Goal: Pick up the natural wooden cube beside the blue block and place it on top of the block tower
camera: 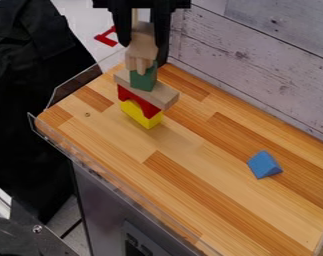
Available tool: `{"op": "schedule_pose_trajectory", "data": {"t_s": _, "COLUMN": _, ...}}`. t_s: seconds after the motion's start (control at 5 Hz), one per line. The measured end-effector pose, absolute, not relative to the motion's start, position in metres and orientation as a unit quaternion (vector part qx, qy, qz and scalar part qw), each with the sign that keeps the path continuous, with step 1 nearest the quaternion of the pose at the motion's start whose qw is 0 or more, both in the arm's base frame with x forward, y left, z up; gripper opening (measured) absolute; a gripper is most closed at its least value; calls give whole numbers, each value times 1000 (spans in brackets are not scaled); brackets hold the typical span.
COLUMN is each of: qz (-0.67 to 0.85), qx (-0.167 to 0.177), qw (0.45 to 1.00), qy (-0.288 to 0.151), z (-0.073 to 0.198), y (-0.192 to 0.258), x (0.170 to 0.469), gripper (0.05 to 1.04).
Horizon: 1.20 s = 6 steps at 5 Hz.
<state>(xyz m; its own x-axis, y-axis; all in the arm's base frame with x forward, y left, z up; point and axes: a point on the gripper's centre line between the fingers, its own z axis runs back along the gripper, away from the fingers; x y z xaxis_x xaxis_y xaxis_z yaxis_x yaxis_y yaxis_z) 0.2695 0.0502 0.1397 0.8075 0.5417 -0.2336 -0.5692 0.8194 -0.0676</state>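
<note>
Low passage is offered across the wooden tabletop (190, 165) between the block stack and the blue prism (263, 165), and along the near side of both. Toward the far left corner the way is barred by the upright stack — yellow block (142, 116), red arch (138, 101), wooden plank (147, 90), green block (143, 79) — and by the gripper (144, 52) at its top. Sideways movement is bounded by the plank wall (257, 65) behind and the transparent guard (97, 172) along the near left edge.
</note>
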Motion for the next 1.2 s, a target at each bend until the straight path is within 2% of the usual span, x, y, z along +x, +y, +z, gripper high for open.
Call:
{"op": "schedule_pose_trajectory", "data": {"t_s": 0.6, "qz": 298, "qx": -68, "qw": 947, "qy": 100, "z": 141, "y": 57, "x": 278, "gripper": 546}}
{"op": "schedule_pose_trajectory", "data": {"t_s": 0.8, "qz": 305, "qx": -68, "qw": 945, "qy": 99, "z": 143, "y": 61, "x": 279, "gripper": 598}}
{"op": "schedule_pose_trajectory", "data": {"t_s": 1.0, "qz": 305, "qx": -66, "qw": 944, "qy": 108, "z": 141, "y": 62, "x": 279, "gripper": 745}}
{"op": "schedule_pose_trajectory", "data": {"t_s": 1.2, "qz": 311, "qx": -62, "qw": 942, "qy": 107, "z": 141, "y": 63, "x": 279, "gripper": 982}}
